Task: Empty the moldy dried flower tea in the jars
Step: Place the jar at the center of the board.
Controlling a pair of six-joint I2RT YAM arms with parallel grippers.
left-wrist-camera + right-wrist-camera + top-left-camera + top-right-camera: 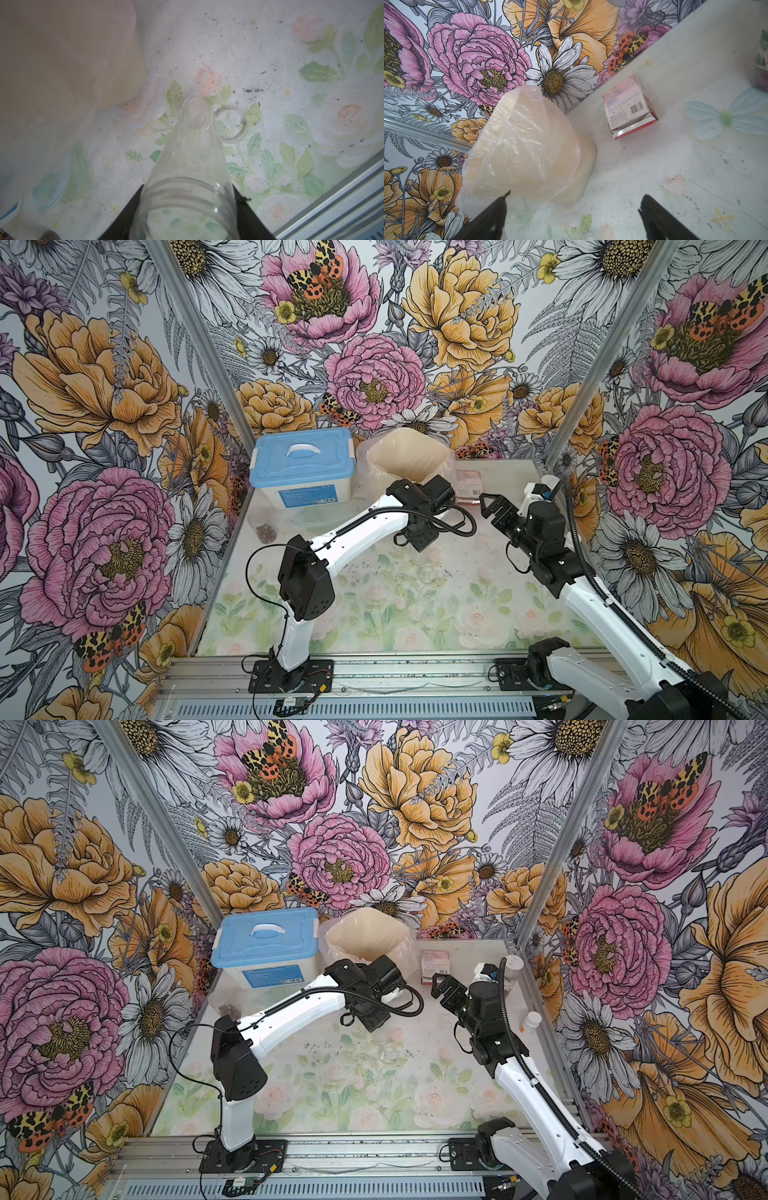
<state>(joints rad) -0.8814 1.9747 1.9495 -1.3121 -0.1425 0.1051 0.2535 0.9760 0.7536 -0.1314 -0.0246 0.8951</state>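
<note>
Left wrist: empty jar gripped in left end effector.

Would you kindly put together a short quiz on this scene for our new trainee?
1. True or false: the held jar in the left tool contains tea buds.
2. The right tool is: A) open and empty; B) shut on a lid; C) shut on a carton.
3. Fill in: the jar of dark buds stands beside the ____-lidded storage box.
Key: 1 false, it looks empty; 2 A; 3 blue.
</note>
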